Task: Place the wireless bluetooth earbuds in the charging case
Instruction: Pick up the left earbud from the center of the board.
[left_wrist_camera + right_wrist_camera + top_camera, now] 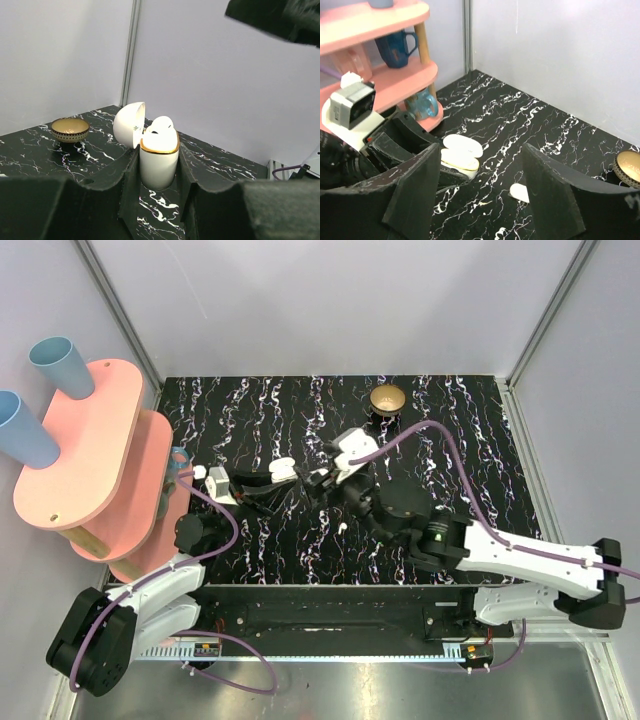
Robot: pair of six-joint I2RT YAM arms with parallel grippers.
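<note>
We hold small white rounded plastic charging case (159, 167) in left tool (270, 478), lid open, glossy white earbud (161, 131) perched high inside. Right tool (480, 185) wide, empty. Second bud (520, 192) on counter (520, 120). We fear jolt tips unseated bud out.

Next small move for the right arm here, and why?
Probably lower the open right gripper onto the loose earbud lying on the table, then close on it. The left gripper holds the open case with one earbud in it, so the loose one looks like what remains.
</note>
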